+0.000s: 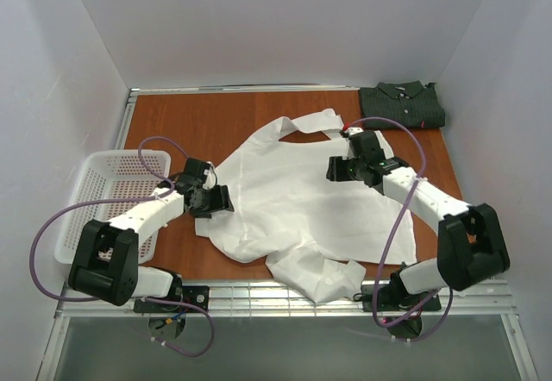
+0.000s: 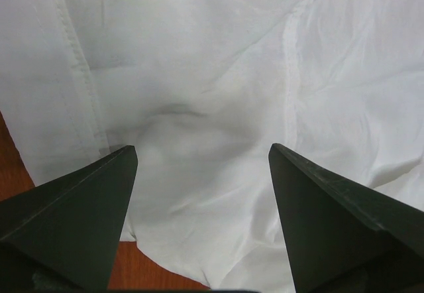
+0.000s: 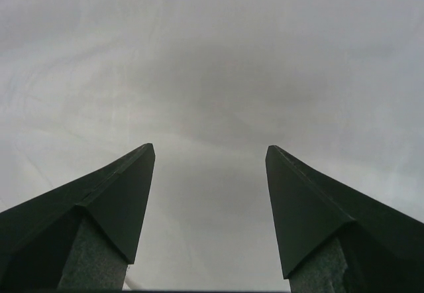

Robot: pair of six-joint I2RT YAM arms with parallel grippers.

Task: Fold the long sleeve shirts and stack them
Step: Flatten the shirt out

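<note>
Jaws apart and empty, the left gripper (image 1: 224, 202) and right gripper (image 1: 331, 170) hover at opposite sides of the rumpled plain white cloth shirt (image 1: 302, 213), spread right of the white plastic mesh basket (image 1: 102, 181), seemingly ready to fold it

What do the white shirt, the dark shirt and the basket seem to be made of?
White shirt: thin woven cloth, it seems, matte; it creases softly and shows stitched seams. Dark shirt: cloth too, folded flat with a collar; weave too small to tell. Basket: probably white plastic, judging by its stiff mesh walls.
</note>
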